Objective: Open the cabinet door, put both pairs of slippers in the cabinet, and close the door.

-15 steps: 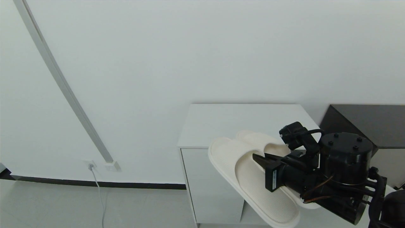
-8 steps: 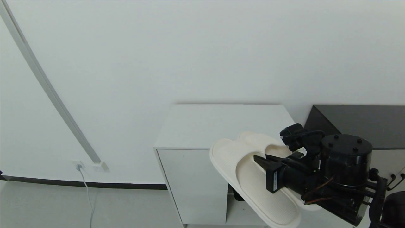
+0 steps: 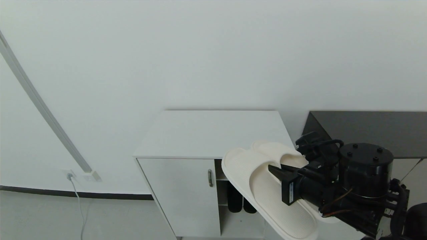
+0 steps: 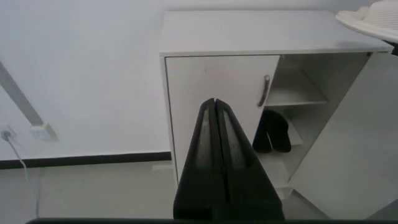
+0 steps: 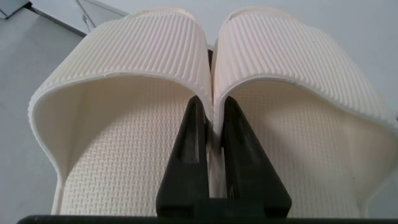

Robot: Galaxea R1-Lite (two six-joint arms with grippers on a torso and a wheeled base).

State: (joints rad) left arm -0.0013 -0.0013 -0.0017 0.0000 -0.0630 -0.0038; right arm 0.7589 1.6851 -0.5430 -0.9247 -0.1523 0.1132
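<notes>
The step in hand looks like stowing the second pair. The right hand [image 3: 274, 169] is clamped on the cream slippers [image 3: 253, 173], its fingers pinching the two inner strap walls together so the pair hangs side by side, toes pointing far-left. The pair is in the air, tilted, in front of the cabinet [image 3: 206, 133] at its top right corner and above the open compartment.

To do it well, lower the pair, level it, and slide it toes first past the open door [image 4: 364, 149] onto the shelf [image 4: 298, 93] above the black slippers [image 3: 238, 200]. The left hand [image 4: 215, 102] is pressed together and empty, and faces the shut left door [image 3: 180, 193].
</notes>
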